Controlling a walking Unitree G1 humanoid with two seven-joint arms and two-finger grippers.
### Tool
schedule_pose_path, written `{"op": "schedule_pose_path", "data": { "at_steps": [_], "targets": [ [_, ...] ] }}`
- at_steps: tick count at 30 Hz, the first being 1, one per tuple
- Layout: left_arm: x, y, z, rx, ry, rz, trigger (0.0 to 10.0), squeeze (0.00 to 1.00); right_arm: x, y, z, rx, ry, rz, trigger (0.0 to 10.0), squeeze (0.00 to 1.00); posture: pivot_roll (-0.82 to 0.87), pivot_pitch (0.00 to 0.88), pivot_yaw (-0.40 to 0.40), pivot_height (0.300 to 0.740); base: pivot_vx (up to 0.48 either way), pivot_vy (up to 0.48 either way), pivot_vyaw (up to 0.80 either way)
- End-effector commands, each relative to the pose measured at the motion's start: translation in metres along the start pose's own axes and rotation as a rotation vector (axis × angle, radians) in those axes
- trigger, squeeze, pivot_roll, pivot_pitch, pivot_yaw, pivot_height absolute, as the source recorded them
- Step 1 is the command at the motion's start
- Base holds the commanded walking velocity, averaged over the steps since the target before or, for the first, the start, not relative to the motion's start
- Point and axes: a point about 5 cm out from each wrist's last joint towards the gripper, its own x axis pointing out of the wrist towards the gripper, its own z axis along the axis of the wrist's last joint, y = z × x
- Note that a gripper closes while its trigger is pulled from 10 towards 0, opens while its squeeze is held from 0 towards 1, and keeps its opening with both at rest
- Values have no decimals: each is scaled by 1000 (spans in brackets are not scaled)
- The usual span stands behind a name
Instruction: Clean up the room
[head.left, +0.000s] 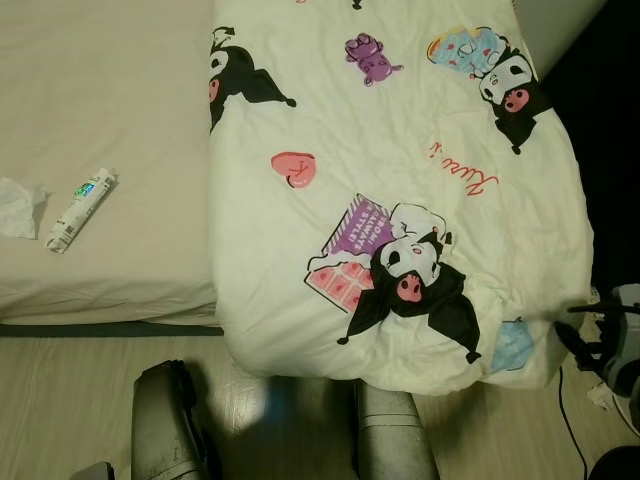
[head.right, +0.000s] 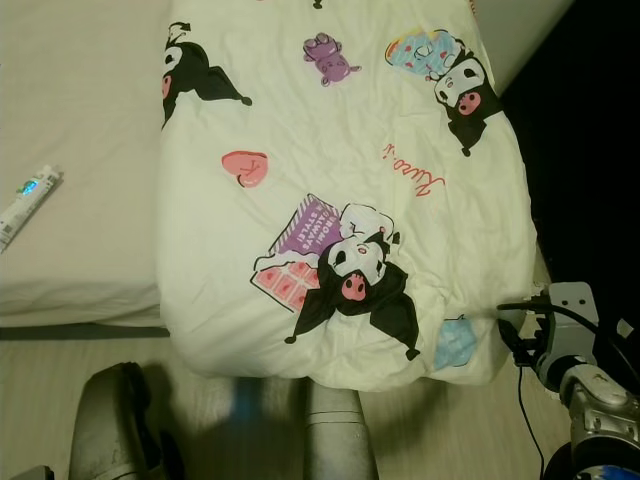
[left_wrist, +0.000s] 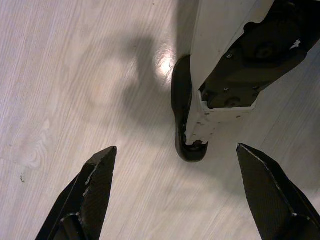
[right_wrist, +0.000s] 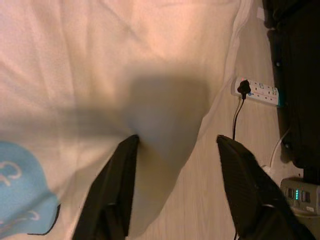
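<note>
Left wrist view shows my left pincer hanging spread wide over the pale wood-plank floor, pointing down beside the robot's own white-and-black foot. My right pincer is also released, grasping nothing, its black fingers poised at the drooping edge of the cream cartoon-print quilt, near a white power strip on the floor. In the head view I see the right arm bent low at the bed's corner. Farther off on the beige mattress sheet lie a white toothpaste tube and a crumpled white tissue, just apart.
</note>
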Motion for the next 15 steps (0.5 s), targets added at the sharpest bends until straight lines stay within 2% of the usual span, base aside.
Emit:
{"op": "schedule_pose_path", "data": {
  "at_steps": [1, 15],
  "targets": [
    [-10, -30, -41, 11, 138, -161, 10000, 0, -8, -10, -10, 12, 32, -37, 0, 0, -237, 311, -75, 535, 0, 0, 0],
    [-10, -29, -40, 15, 133, -160, 10000, 0, -8, -12, -8, -36, 31, -41, 0, 0, -231, 305, -80, 535, 0, 0, 0]
  ]
}}
